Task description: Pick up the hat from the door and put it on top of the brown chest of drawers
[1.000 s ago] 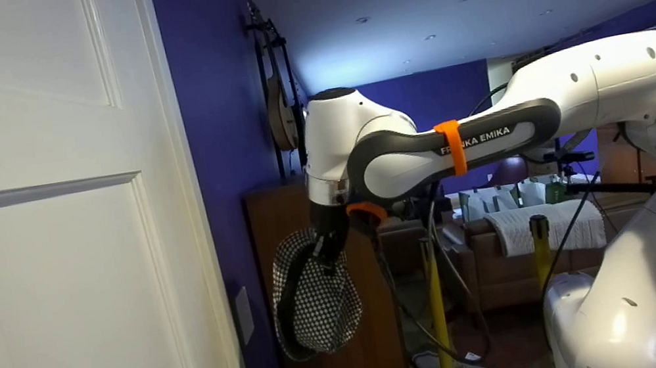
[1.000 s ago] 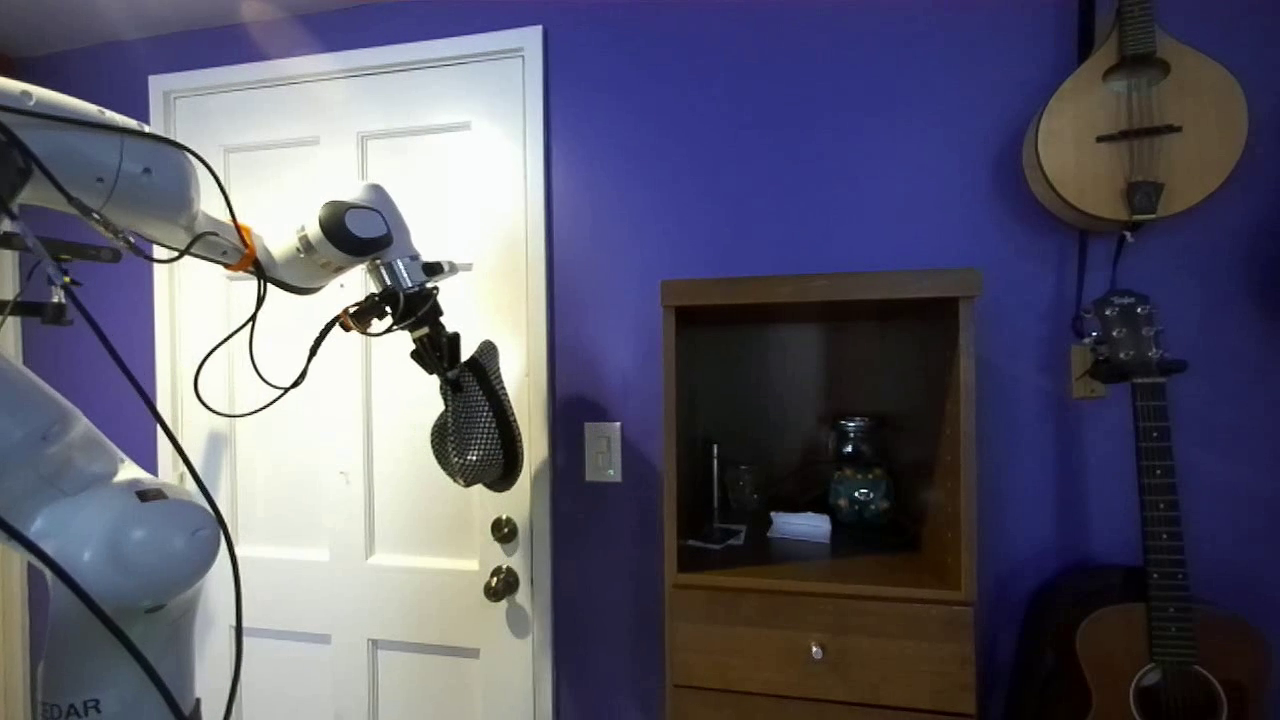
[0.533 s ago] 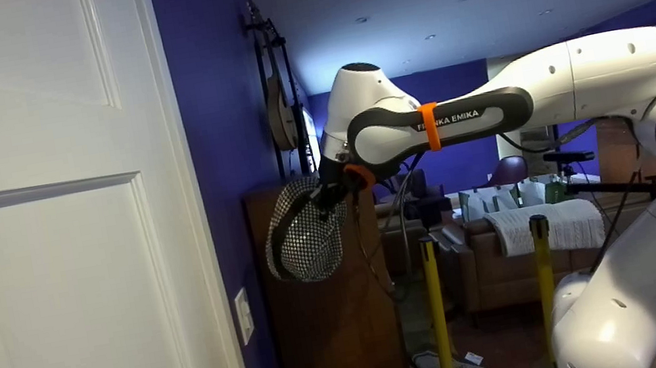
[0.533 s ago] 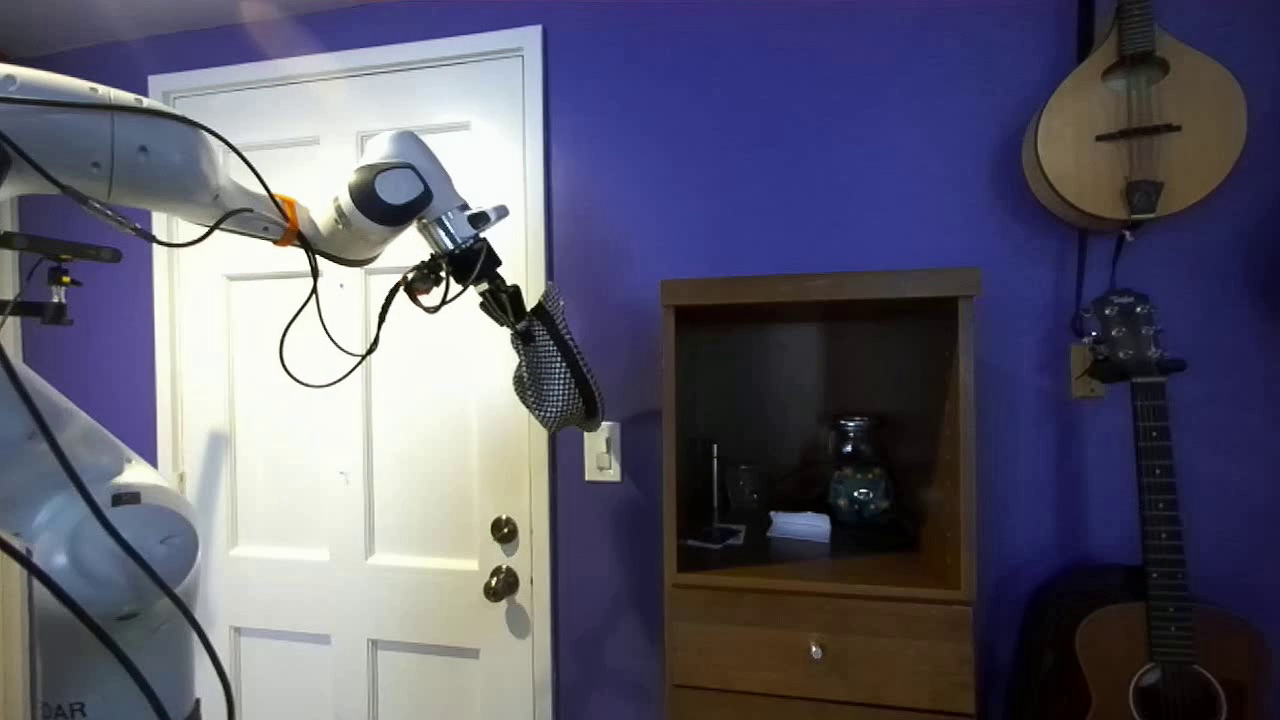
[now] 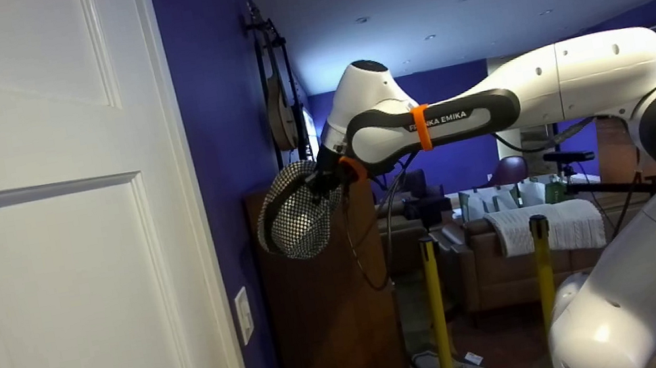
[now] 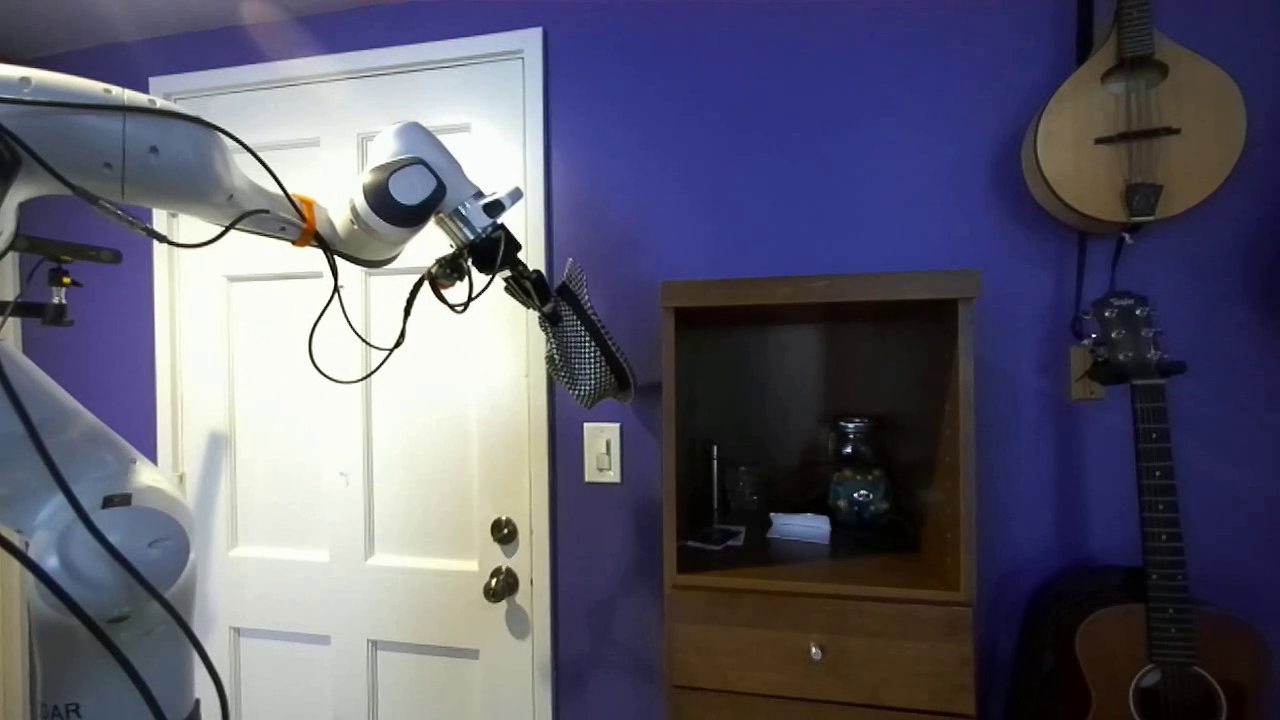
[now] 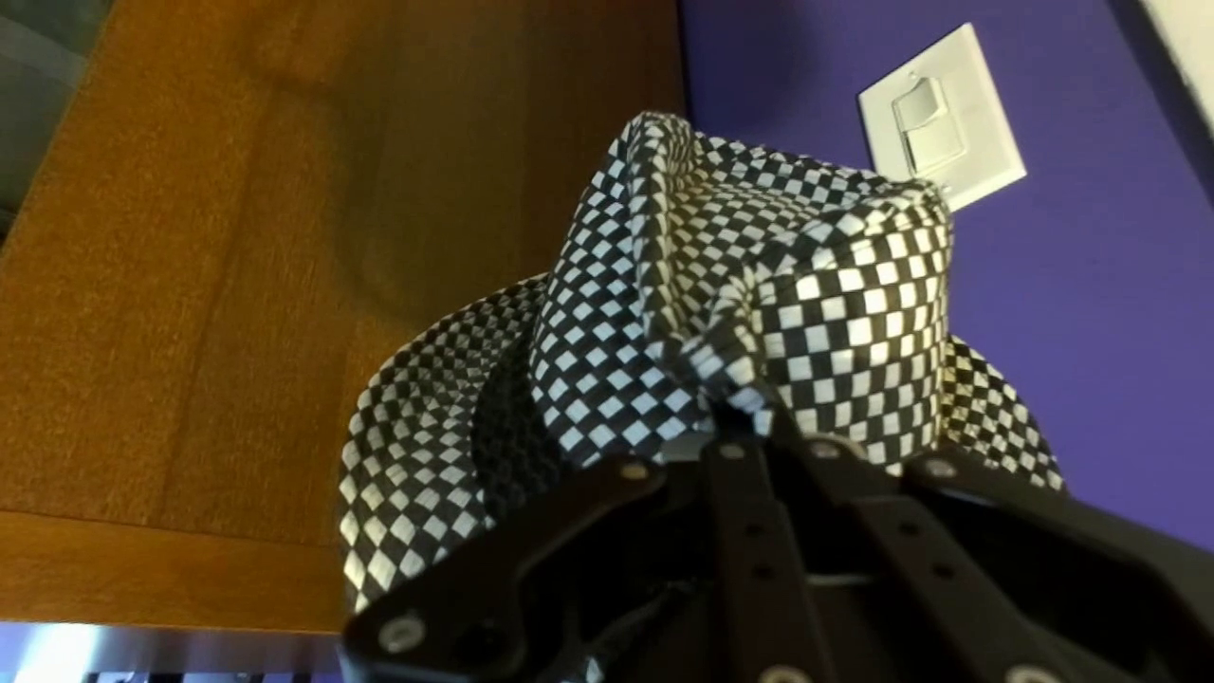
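Note:
The hat is brimmed and black-and-white checkered, with a dark band. It shows in both exterior views (image 5: pixel 298 225) (image 6: pixel 583 350) and fills the middle of the wrist view (image 7: pixel 607 379). My gripper (image 6: pixel 540 300) is shut on its pinched crown (image 7: pixel 744 427) and holds it tilted in the air. The white door (image 6: pixel 345 620) is behind the arm. The brown chest of drawers (image 6: pixel 820 287) stands to the hat's right in that exterior view, apart from it. The hat's upper part is about level with the chest top. The chest side fills the wrist view's left (image 7: pixel 190 332); its top surface is hidden.
A light switch (image 6: pixel 602 453) is on the purple wall below the hat. A jar (image 6: pixel 858 470) and small items stand in the chest's open shelf. A mandolin-like instrument (image 6: pixel 1140 130) and a guitar (image 6: pixel 1165 520) are right of the chest. Cables (image 6: pixel 330 360) hang from the arm.
The arm has raised the hat and carried it from in front of the door toward the chest. The hat now tilts more. The grip looks unchanged.

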Robot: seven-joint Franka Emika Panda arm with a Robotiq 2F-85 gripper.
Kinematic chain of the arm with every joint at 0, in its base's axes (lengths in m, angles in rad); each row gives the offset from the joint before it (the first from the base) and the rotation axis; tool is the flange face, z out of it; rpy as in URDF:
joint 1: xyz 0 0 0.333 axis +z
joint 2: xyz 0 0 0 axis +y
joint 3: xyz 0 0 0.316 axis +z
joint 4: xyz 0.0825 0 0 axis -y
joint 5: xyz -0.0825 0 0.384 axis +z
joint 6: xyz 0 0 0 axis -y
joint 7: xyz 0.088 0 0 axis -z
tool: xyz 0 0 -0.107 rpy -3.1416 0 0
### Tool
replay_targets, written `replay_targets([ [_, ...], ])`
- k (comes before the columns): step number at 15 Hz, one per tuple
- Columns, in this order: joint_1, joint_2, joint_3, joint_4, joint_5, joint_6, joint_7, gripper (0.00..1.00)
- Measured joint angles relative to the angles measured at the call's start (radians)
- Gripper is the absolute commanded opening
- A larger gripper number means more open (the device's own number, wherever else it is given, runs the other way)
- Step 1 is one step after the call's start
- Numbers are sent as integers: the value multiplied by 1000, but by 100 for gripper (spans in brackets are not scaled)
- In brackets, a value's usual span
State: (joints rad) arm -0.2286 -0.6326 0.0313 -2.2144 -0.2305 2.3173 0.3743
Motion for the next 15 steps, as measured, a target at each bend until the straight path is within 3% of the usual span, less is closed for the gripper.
replay_targets([
  [5,-14,14,-30,13,59,101,77,1],
  [15,-32,107,-139,115,344,299,164,1],
])
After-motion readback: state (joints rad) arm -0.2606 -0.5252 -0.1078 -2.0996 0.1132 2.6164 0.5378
